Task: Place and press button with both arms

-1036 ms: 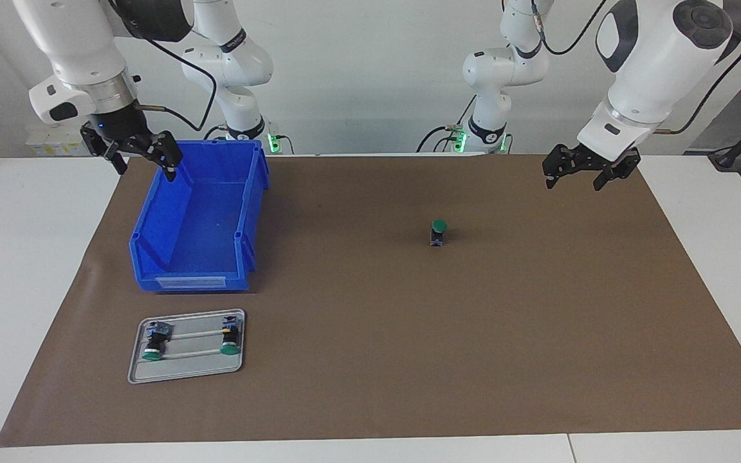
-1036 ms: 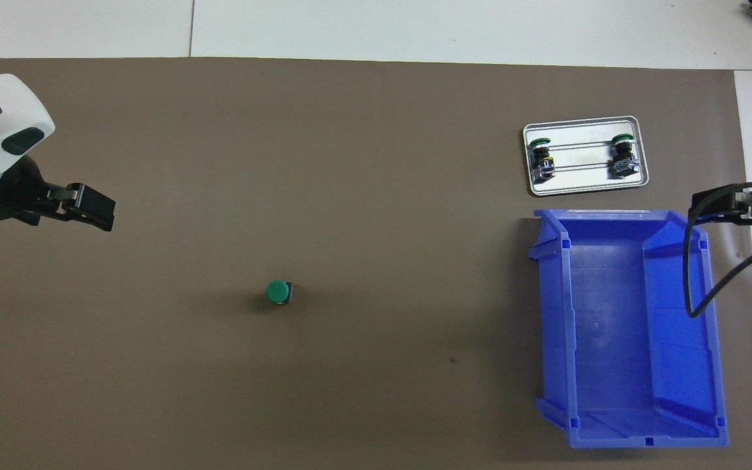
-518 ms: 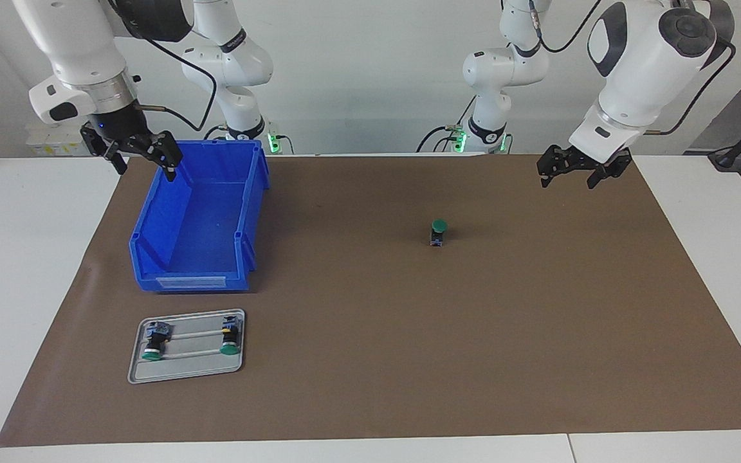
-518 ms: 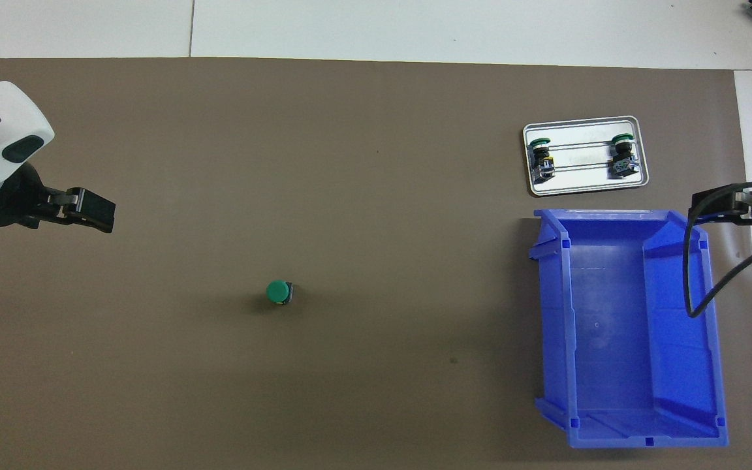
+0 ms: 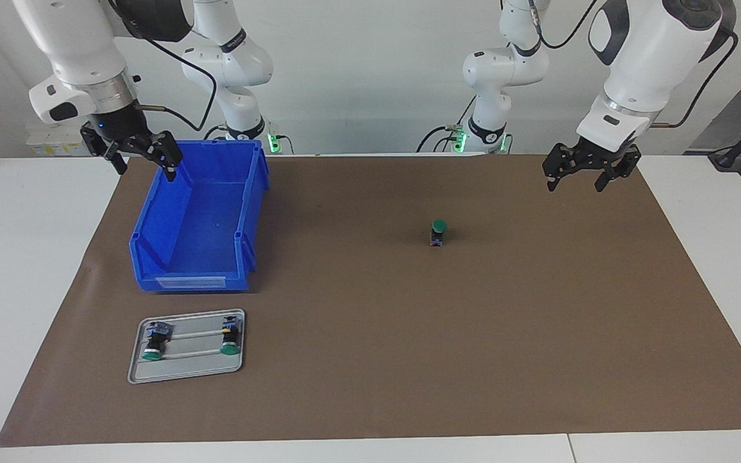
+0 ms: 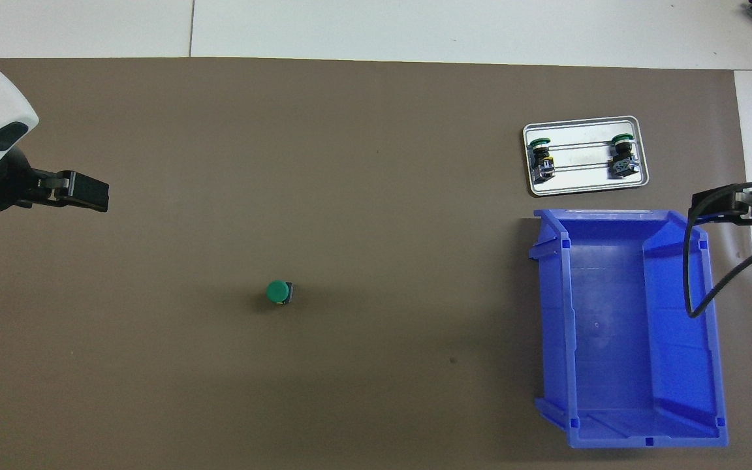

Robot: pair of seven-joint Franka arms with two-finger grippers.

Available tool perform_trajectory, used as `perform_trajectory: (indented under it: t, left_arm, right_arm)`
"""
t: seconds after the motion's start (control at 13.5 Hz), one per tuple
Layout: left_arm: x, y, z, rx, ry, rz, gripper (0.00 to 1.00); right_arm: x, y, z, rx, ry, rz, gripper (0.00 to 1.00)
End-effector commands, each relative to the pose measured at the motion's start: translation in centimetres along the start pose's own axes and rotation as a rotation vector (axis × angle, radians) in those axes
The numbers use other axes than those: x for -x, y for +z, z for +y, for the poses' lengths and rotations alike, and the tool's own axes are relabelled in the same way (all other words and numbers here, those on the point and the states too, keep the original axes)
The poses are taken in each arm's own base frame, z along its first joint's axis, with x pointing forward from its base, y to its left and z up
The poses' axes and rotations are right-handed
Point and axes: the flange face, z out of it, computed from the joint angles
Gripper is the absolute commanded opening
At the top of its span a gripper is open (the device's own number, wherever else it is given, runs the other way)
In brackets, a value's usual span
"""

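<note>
The left arm's black two-finger gripper [image 5: 575, 182] hangs in the air over the left arm's end of the brown mat [image 5: 409, 360], fingers pointing down and spread wide, holding nothing. In the overhead view it [image 6: 92, 194] shows side-on under its white wrist.

Toward the middle of the table from that gripper, and well apart from it, the small push button with a round flat green cap on a black boxy body [image 5: 438, 233] stands alone on the mat. Its long axis is upright, cap facing up; from above, the cap [image 6: 277, 291] hides nearly all of the body, and a dark edge peeks out at one side. A small bluish part shows low on the body in the facing view.

The right arm's black two-finger gripper [image 5: 145, 164] waits over the edge of the open blue plastic bin [image 5: 155, 257] at the right arm's end, fingers apart and empty. Farther from the robots than the bin lies a grey metal tray [image 5: 184, 373] with two more green-capped buttons on their sides.

The mat covers most of a white tabletop [image 5: 29, 257]; a pale wall rises by the arm bases.
</note>
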Motion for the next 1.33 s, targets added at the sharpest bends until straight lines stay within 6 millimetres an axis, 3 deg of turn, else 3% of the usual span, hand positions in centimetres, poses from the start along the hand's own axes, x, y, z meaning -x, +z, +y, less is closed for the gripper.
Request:
perform_trajectory:
  t: [0.0,1.26]
  left_arm:
    - [0.33,-0.24,-0.3,-0.02,-0.009,0.019,1.0]
    - [0.83,0.08,-0.86,-0.021,-0.021,-0.004,1.0]
  right_arm:
    - [0.62,-0.07,0.44,-0.013,-0.007,0.008,1.0]
    - [0.64,-0.06,0.43,-0.014,-0.006,0.006,1.0]
